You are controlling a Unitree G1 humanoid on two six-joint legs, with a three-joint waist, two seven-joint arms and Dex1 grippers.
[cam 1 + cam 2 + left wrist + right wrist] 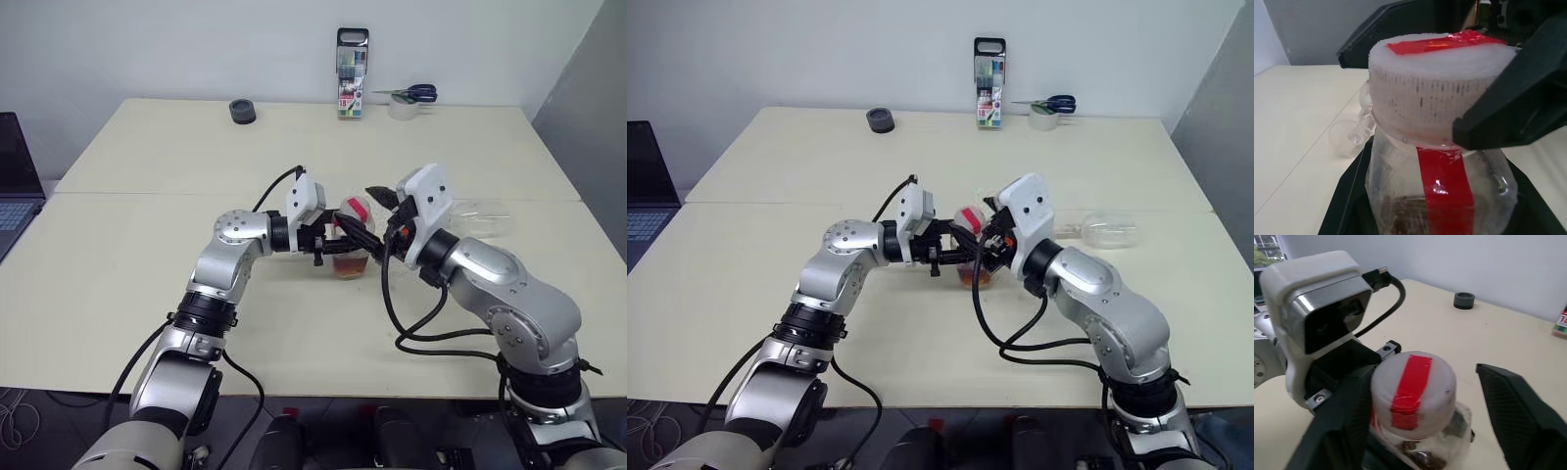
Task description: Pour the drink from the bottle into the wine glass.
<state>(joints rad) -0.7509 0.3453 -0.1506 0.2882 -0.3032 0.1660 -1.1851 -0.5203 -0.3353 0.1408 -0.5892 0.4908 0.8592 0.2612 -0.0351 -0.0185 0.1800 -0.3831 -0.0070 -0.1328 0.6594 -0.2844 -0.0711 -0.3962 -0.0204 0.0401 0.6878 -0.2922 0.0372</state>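
The bottle (349,253) is held upright just above the table, with my left gripper (355,245) shut on its clear body from the left. A little reddish-brown drink (978,278) sits at its bottom. Its white cap (1413,391) carries a red strip. My right gripper (1422,369) comes in from the right and straddles the cap, open. One finger (1347,416) rests against the cap, while the other (1513,406) stands off it with a gap. The wine glass (482,217) lies on its side on the table to the right, behind my right arm.
At the table's far edge stand a marker-pen case (352,73), scissors on a tape roll (407,100) and a small black round thing (242,111). A laptop (15,186) sits at the far left. A seam crosses the table behind the bottle.
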